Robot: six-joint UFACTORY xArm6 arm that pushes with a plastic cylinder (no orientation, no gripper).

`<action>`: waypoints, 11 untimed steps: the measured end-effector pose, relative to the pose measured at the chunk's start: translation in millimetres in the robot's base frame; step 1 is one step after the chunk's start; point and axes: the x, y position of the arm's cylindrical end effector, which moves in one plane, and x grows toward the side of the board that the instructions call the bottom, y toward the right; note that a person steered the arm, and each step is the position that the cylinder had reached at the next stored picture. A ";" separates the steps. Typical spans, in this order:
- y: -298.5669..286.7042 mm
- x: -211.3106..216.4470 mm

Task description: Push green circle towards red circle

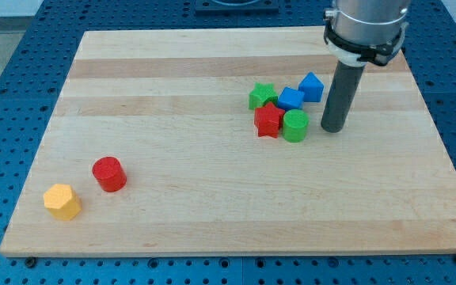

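Note:
The green circle [295, 126] is a short green cylinder right of the board's middle, touching a red star [268, 120] on its left. The red circle [109, 174] is a short red cylinder far off at the view's lower left. My tip [333, 128] stands on the board just right of the green circle, a small gap apart from it.
A green star [261, 96], a blue cube [290, 99] and a blue pentagon-like block [311, 86] cluster just above the green circle. A yellow hexagon [62, 201] lies left of and below the red circle. The wooden board [212, 214] rests on a blue perforated table.

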 end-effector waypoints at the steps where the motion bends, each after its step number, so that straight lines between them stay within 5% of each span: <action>1: -18.5 0.0; 11: -154.1 44.6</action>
